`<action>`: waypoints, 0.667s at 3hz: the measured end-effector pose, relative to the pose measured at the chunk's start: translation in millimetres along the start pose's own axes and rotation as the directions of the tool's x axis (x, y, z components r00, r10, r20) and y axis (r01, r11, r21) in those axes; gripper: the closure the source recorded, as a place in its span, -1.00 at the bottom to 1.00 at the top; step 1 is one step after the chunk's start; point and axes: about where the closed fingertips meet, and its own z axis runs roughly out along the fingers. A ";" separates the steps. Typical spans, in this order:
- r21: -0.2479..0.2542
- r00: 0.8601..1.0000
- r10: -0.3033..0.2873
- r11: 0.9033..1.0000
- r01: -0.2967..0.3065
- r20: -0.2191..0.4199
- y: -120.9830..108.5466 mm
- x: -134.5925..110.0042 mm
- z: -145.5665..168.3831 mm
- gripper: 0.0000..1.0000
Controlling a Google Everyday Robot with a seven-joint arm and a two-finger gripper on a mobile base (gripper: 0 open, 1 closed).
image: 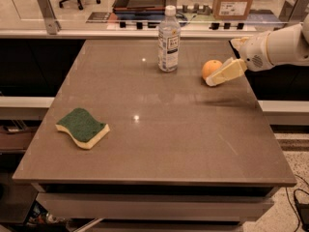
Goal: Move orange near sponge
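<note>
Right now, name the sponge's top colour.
Sponge top dark green, camera view; gripper at the orange.

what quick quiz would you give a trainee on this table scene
1. True or false: the sponge lies apart from the orange, across the table.
2. The bottle is: A) standing upright B) tipped over C) on top of the sponge.
3. Fill in: the pincer is at the table's far right side, right next to the ____.

Key: 1 true; 2 A; 3 orange.
</note>
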 end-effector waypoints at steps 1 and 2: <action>-0.003 0.999 0.016 1.000 -0.016 0.046 -9.3 0.8 9.4 -1.00; -0.002 0.998 0.039 0.999 -0.038 0.059 -9.5 8.0 15.4 -1.00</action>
